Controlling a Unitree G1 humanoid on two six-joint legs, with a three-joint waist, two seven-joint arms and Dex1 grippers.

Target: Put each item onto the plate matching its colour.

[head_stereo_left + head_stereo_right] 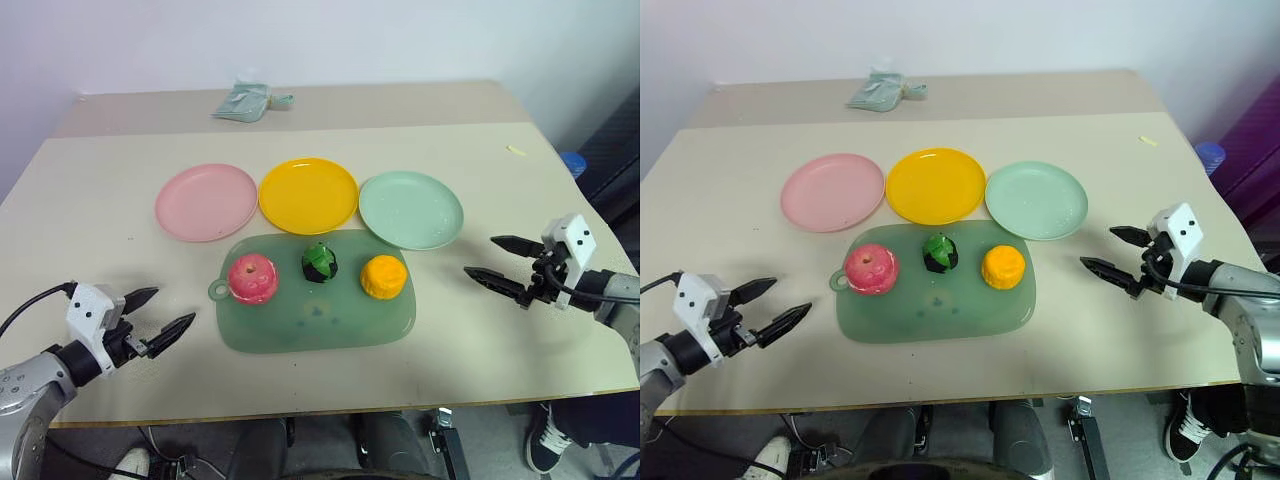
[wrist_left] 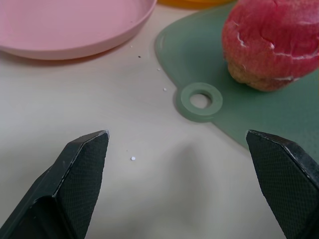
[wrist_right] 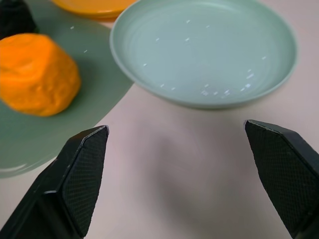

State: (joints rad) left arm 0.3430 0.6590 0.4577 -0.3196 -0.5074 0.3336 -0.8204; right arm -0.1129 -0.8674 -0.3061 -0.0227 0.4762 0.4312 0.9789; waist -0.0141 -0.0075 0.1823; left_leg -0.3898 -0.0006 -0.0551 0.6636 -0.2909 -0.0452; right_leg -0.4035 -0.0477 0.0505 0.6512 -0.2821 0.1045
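Note:
Three round toy foods sit in a row on a translucent green board: a pink-red one at its left, a dark green one in the middle, an orange one at its right. Behind the board lie a pink plate, a yellow plate and a mint green plate, all bare. My left gripper hovers open left of the board, pointing at its ring handle. My right gripper hovers open right of the board, facing the orange item and the mint plate.
A crumpled pale green cloth lies at the table's far edge. A blue object sits beyond the table's right side. The front table edge runs well below both grippers.

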